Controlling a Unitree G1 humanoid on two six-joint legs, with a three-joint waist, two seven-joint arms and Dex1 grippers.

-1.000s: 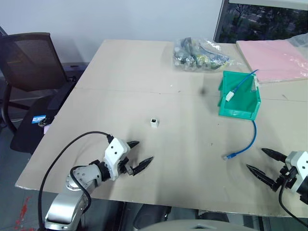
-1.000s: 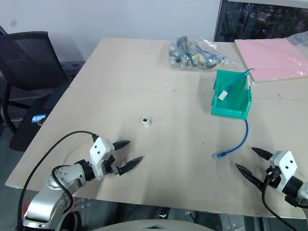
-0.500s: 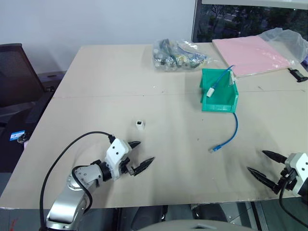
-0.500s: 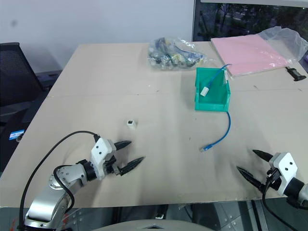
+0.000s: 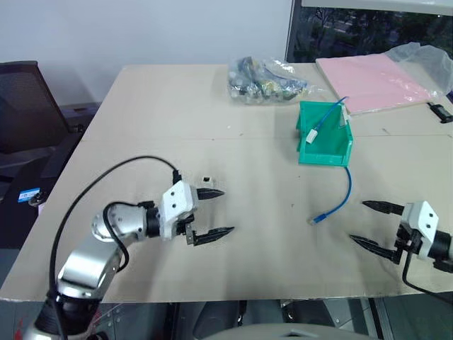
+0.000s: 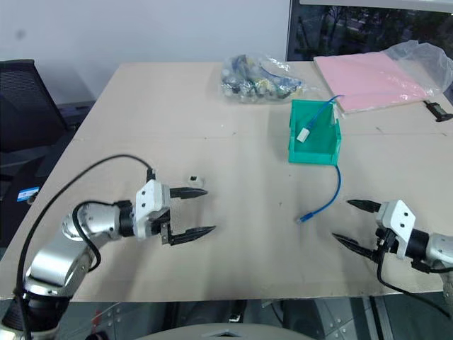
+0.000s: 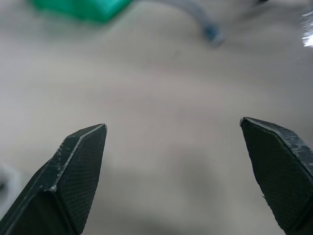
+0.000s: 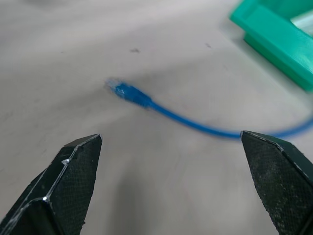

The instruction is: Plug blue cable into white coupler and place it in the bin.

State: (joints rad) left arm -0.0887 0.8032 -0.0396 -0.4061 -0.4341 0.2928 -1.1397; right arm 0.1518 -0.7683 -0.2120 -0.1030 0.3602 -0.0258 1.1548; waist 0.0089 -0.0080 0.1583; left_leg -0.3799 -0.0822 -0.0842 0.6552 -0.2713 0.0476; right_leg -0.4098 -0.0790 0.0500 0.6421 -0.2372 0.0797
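The blue cable (image 5: 347, 190) hangs out of the teal bin (image 5: 338, 154). Its white connector (image 5: 312, 134) lies inside the bin, and its clear plug (image 5: 314, 220) rests on the table in front. The white coupler (image 5: 207, 181) stands on the table to the left. My left gripper (image 5: 228, 210) is open and points right, its far finger just beside the coupler. My right gripper (image 5: 357, 221) is open and points left toward the plug, a short way from it. The right wrist view has the plug (image 8: 128, 93) ahead of the open fingers (image 8: 73, 166).
A clear bag of parts (image 5: 265, 76) lies at the back of the table. A pink sheet (image 5: 371, 71) lies at the back right, and a small black item (image 5: 442, 110) sits by the right edge. A black chair (image 5: 21, 99) stands off the table's left side.
Both arms have lifted and swung inward. The left gripper now points right beside the coupler, and the right gripper has closed in on the plug. The camera also shifted.
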